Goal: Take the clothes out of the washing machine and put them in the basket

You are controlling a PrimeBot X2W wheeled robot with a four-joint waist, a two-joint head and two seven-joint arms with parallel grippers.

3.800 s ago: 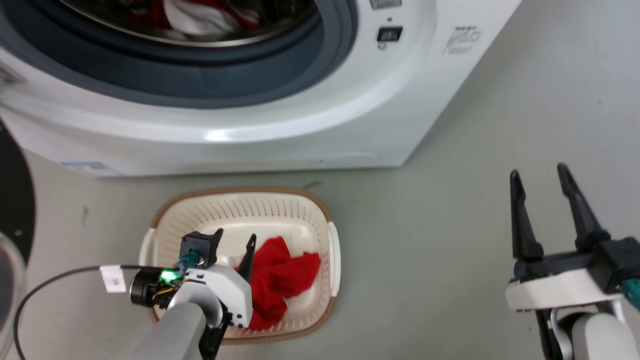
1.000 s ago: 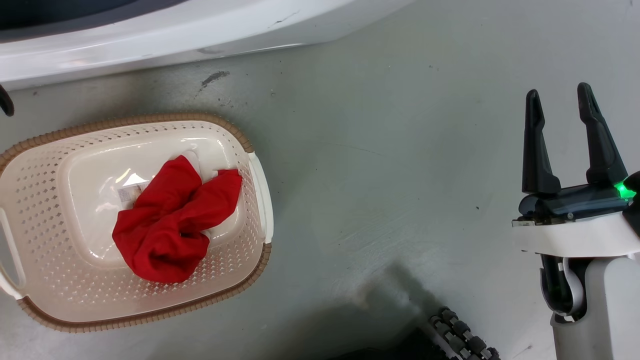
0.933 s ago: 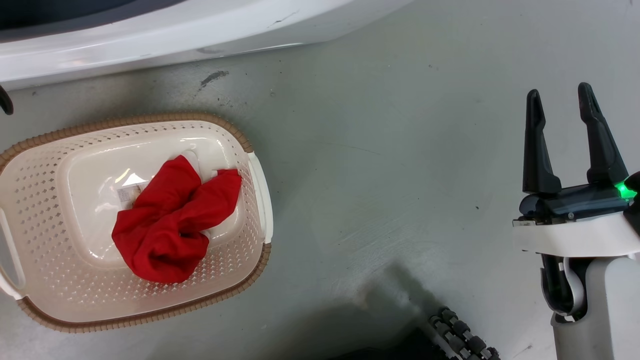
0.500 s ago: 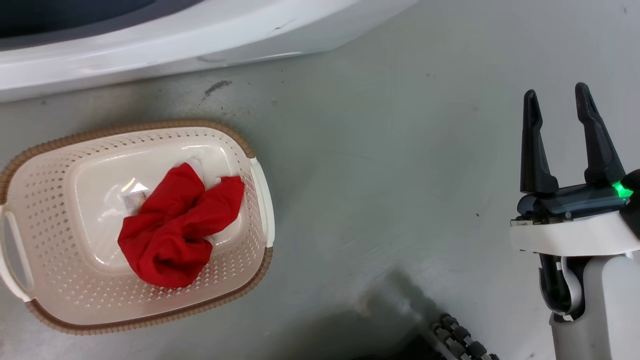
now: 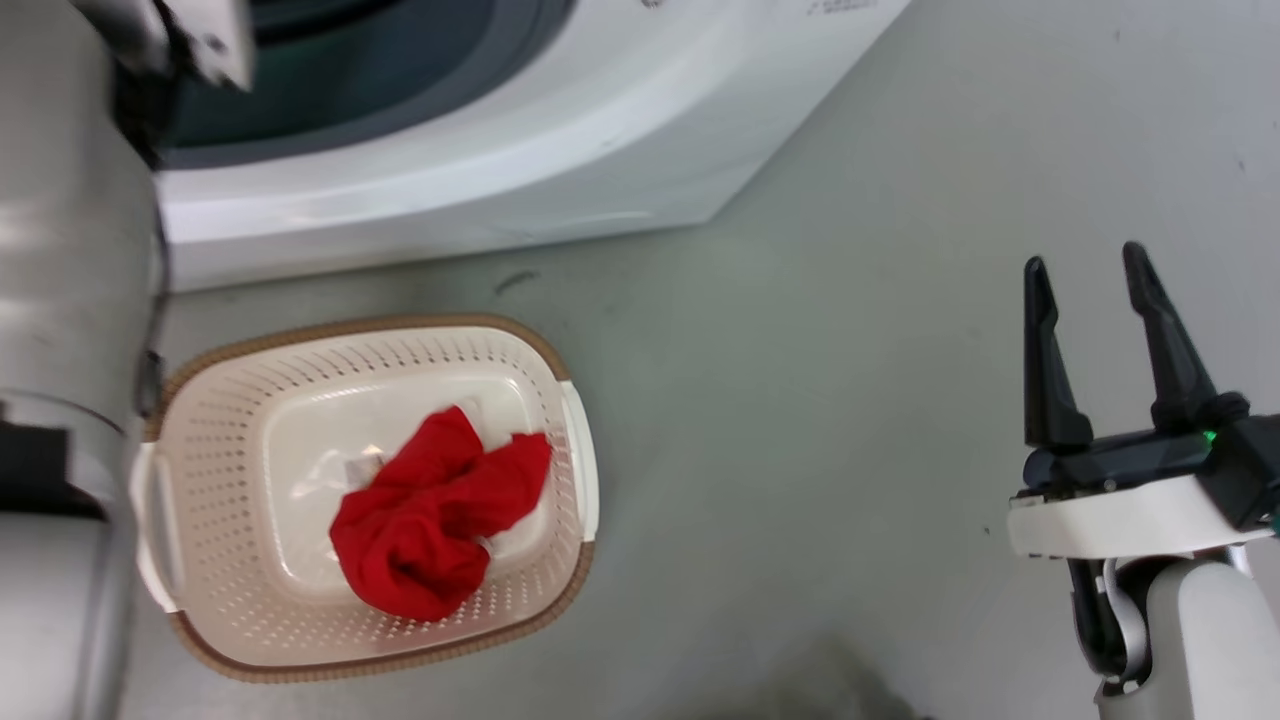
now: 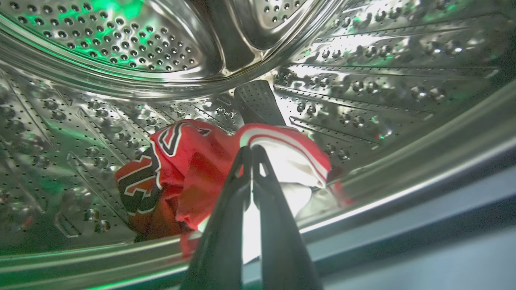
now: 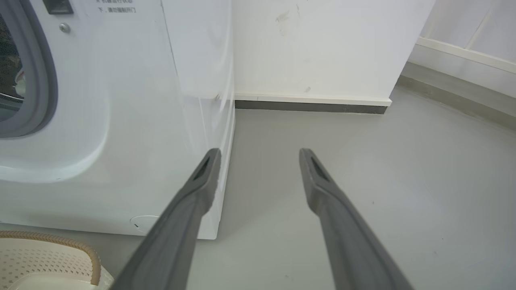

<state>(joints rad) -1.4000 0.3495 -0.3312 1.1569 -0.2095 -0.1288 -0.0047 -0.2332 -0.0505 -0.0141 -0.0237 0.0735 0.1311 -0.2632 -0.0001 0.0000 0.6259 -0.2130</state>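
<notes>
Inside, left end effector (image 6: 250, 151) pinches jersey (image 6: 189, 169) — numerals (image 6: 139, 181) too folded to read — right end effector (image 5: 1083, 257) apart.

The jersey (image 6: 181, 169) is all bunched up, so its number (image 6: 135, 183) is folded over and unreadable, and its near edge dips behind the drum lip (image 6: 100, 249). Tips of the left gripper (image 6: 250, 150) meet right at the trim (image 6: 282, 139), can't tell if fabric's pinched. A pale forearm (image 5: 60, 300) blocks the left side of the washing machine (image 5: 560, 170); the label print (image 7: 116, 9) is too small to read.
</notes>
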